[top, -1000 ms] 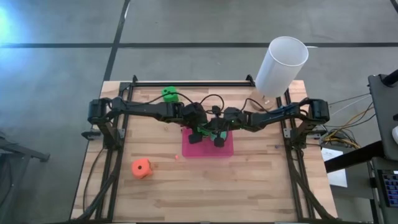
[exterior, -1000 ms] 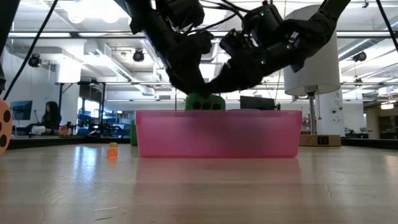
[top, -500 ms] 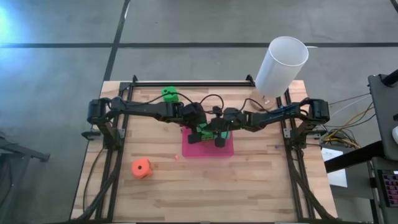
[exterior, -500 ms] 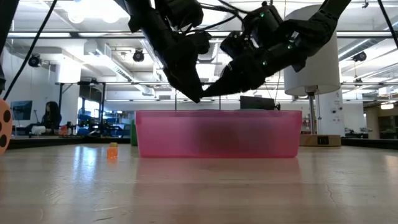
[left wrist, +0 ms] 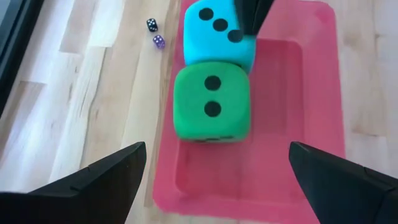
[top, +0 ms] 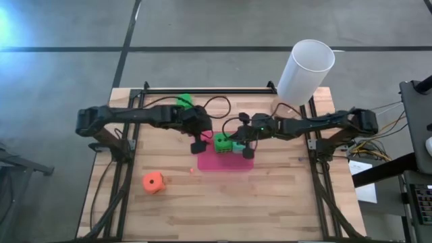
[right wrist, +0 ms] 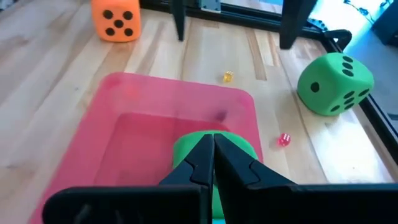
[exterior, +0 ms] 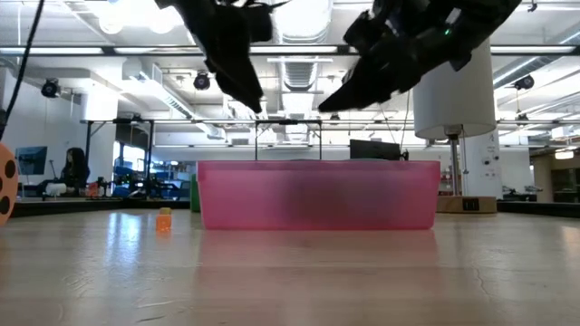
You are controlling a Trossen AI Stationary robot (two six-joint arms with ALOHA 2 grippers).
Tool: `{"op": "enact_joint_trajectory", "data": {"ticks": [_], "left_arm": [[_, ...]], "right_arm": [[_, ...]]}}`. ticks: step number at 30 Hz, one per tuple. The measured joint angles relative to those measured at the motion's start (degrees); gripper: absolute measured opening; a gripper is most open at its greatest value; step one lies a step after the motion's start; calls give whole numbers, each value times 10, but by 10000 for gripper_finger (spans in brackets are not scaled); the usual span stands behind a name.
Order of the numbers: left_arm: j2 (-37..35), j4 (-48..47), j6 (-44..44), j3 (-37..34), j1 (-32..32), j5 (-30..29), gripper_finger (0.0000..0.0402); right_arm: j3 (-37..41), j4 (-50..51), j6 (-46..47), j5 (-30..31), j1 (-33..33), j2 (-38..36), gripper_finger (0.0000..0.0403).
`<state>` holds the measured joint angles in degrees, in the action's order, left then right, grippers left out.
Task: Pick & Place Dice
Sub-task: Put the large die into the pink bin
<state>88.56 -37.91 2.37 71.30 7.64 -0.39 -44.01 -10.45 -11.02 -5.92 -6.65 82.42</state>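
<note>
Hovering over the near-left edge of the shallow translucent pink plastic tray (top: 209,164), the left gripper (top: 201,139) stood with its dark fingers spread wide and empty, while the right gripper (top: 246,145), fingers pressed tight together on nothing, hung above the tray's right side. Two of the soft foam dice already lay inside the tray, touching each other: a bright green cube with black pips (left wrist: 211,102) and a teal cube (left wrist: 214,34) just to its right. A second bright green foam die (right wrist: 334,83) sat on the pale wooden table (top: 270,202) near the back rail, and the orange foam die (top: 154,181) rested well apart toward the front left. A few tiny hard dice (left wrist: 155,33) lay scattered on the wood beside the tray. Both remaining cubes looked light and squashy, so they would likely give under the pads and spring back; a grip across two opposite flat faces, centred on the cube, seemed safest, since a hold on corners or edges could let the foam twist or pop free.
</note>
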Motion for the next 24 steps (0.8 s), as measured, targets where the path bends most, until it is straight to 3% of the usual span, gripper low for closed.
{"op": "enact_joint_trajectory", "data": {"ticks": [5,17,24], "left_arm": [[-54,1,-27,-56,-1,0,395],[-197,5,-113,-214,-30,-1,397],[-250,-4,-134,-240,-96,-1,397]], "right_arm": [[7,45,-1,0,10,-58,8],[60,47,1,0,15,-169,8],[73,46,5,-1,15,-196,8]]}}
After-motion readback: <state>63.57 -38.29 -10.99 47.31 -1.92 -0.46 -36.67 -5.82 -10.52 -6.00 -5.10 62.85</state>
